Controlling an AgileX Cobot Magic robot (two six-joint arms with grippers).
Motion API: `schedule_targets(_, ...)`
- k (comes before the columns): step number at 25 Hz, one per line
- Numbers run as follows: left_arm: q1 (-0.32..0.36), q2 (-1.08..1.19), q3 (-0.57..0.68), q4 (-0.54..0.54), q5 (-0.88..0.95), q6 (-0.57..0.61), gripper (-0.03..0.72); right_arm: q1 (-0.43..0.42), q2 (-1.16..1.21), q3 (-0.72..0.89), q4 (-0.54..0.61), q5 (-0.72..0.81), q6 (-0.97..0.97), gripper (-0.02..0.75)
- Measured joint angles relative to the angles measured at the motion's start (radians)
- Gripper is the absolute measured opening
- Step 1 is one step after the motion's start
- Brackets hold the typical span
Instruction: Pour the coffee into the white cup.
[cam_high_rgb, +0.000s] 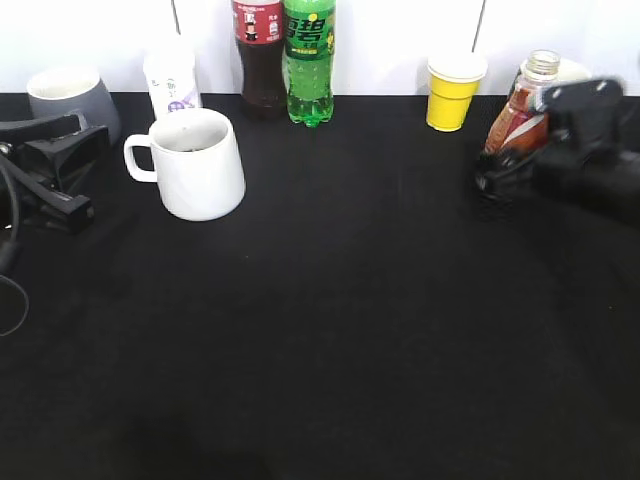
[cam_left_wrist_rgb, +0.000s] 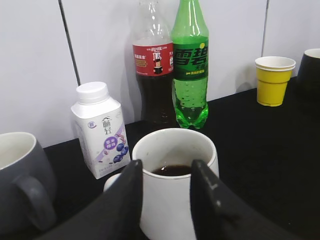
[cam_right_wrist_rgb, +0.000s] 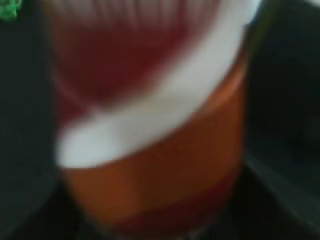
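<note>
The white cup (cam_high_rgb: 200, 165) stands on the black table at the back left, its handle to the left, with dark liquid in it (cam_left_wrist_rgb: 172, 170). My left gripper (cam_high_rgb: 85, 175) is open and empty just left of the cup; in the left wrist view its fingers (cam_left_wrist_rgb: 167, 167) frame the cup without touching it. My right gripper (cam_high_rgb: 505, 175) is shut on the lower part of the brown coffee bottle (cam_high_rgb: 520, 115), which has no cap and leans slightly at the far right. The bottle's blurred red, white and orange label (cam_right_wrist_rgb: 150, 165) fills the right wrist view.
Along the back wall stand a grey mug (cam_high_rgb: 70, 95), a small milk carton (cam_high_rgb: 172, 80), a cola bottle (cam_high_rgb: 260, 55), a green soda bottle (cam_high_rgb: 308, 60) and a yellow paper cup (cam_high_rgb: 452, 90). The black table (cam_high_rgb: 350, 330) stretches toward the front.
</note>
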Motion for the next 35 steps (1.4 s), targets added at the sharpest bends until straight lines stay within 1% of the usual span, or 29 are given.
schedule_targets(1,0.000,0.000,0.000,0.000,0.008,0.000,0.249,0.000,-0.038,0.014,0.000,0.025,0.017,0.607)
schedule_targets(3,-0.001,-0.015,0.000,-0.002,0.109,-0.015,0.249,0.000,-0.106,0.056,-0.002,0.081,0.035,0.606)
schedule_targets(4,-0.001,-0.035,0.000,-0.005,0.182,-0.029,0.249,0.000,-0.166,0.083,-0.019,0.148,0.046,0.606)
schedule_targets(5,-0.002,-0.071,-0.003,-0.008,0.293,-0.081,0.249,0.000,-0.204,0.086,-0.053,0.231,0.076,0.606)
schedule_targets(6,-0.002,-0.081,-0.009,-0.007,0.346,-0.120,0.249,0.000,-0.243,0.086,-0.083,0.317,0.128,0.606)
schedule_targets(7,-0.002,-0.104,-0.032,-0.007,0.482,-0.193,0.249,0.000,-0.290,0.086,-0.092,0.420,0.173,0.606)
schedule_targets(8,-0.002,-0.126,-0.074,-0.008,0.633,-0.250,0.249,0.001,-0.311,0.086,-0.092,0.486,0.187,0.604)
schedule_targets(9,-0.002,-0.151,-0.122,-0.009,0.790,-0.270,0.249,0.013,-0.389,0.082,-0.084,0.682,0.203,0.589)
schedule_targets(10,-0.002,-0.177,-0.180,-0.027,0.920,-0.278,0.249,0.021,-0.410,0.079,-0.082,0.744,0.204,0.586)
schedule_targets(11,-0.002,-0.221,-0.257,-0.064,1.109,-0.280,0.249,0.052,-0.469,0.049,-0.039,0.896,0.206,0.580)
schedule_targets(12,-0.002,-0.262,-0.306,-0.095,1.233,-0.281,0.249,0.065,-0.488,0.035,-0.013,0.937,0.206,0.579)
schedule_targets(13,-0.002,-0.308,-0.341,-0.111,1.334,-0.281,0.249,0.127,-0.532,-0.002,0.028,0.994,0.197,0.577)
schedule_targets(14,-0.002,-0.372,-0.360,-0.115,1.426,-0.276,0.249,0.164,-0.551,-0.022,0.039,1.008,0.190,0.576)
schedule_targets(15,-0.002,-0.445,-0.367,-0.127,1.506,-0.254,0.249,0.183,-0.560,-0.026,0.043,1.017,0.188,0.577)
schedule_targets(16,-0.002,-0.539,-0.367,-0.145,1.591,-0.205,0.249,0.234,-0.613,-0.032,0.049,1.068,0.187,0.577)
schedule_targets(18,-0.002,-0.738,-0.368,-0.175,1.747,-0.105,0.249,0.296,-0.732,-0.032,0.052,1.205,0.185,0.577)
schedule_targets(20,-0.002,-0.903,-0.368,-0.190,1.876,-0.036,0.249,0.314,-0.892,-0.033,0.104,1.355,0.168,0.576)
schedule_targets(21,-0.002,-0.986,-0.367,-0.192,1.939,-0.029,0.249,0.314,-0.979,-0.030,0.135,1.440,0.144,0.576)
schedule_targets(23,-0.002,-1.143,-0.345,-0.194,2.050,-0.016,0.249,0.314,-1.175,0.017,0.150,1.584,0.122,0.575)
schedule_targets(25,-0.002,-1.290,-0.309,-0.231,2.101,0.030,0.249,0.317,-1.363,0.077,0.154,1.684,0.075,0.575)
schedule_targets(27,-0.002,-1.389,-0.272,-0.241,2.108,0.041,0.249,0.317,-1.519,0.136,0.154,1.720,0.056,0.575)
schedule_targets(30,-0.002,-1.390,-0.234,-0.250,2.098,0.045,0.249,0.317,-1.785,0.275,0.158,1.720,0.044,0.575)
schedule_targets(32,-0.002,-1.390,-0.227,-0.261,2.063,0.070,0.249,0.317,-1.820,0.289,0.166,1.720,0.022,0.575)
schedule_targets(33,-0.002,-1.390,-0.225,-0.266,2.048,0.091,0.249,0.317,-1.820,0.291,0.198,1.715,-0.029,0.575)
schedule_targets(35,-0.002,-1.390,-0.207,-0.270,1.997,0.102,0.249,0.317,-1.820,0.291,0.218,1.712,-0.060,0.575)
